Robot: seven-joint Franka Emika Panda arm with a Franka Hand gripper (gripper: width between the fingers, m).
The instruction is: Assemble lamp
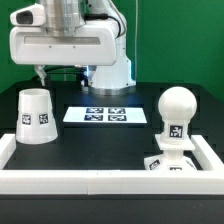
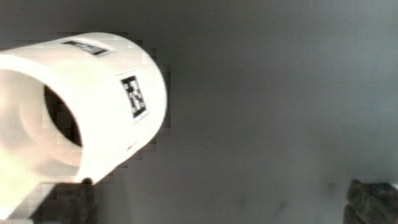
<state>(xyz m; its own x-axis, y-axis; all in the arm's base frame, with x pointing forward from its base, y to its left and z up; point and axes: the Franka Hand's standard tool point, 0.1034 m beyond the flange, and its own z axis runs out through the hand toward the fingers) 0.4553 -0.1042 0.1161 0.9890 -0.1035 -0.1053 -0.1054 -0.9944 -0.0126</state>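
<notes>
The white tapered shade (image 1: 36, 115) stands wide end down on the black table at the exterior view's left. It fills one side of the wrist view (image 2: 80, 110), showing its dark hollow and a tag. The ball-shaped bulb (image 1: 178, 105) stands upright on the small square base (image 1: 168, 162) at the exterior view's right, against the white rim. My gripper (image 1: 63, 75) hangs above and a little behind the shade, open and empty. In the wrist view the gripper (image 2: 217, 205) has its dark fingertips (image 2: 63, 200) far apart, with bare table between them.
The marker board (image 1: 105, 115) lies flat in the middle of the table. A raised white rim (image 1: 90, 181) runs along the front and the right side. The arm's white base (image 1: 110, 72) stands at the back, before a green wall.
</notes>
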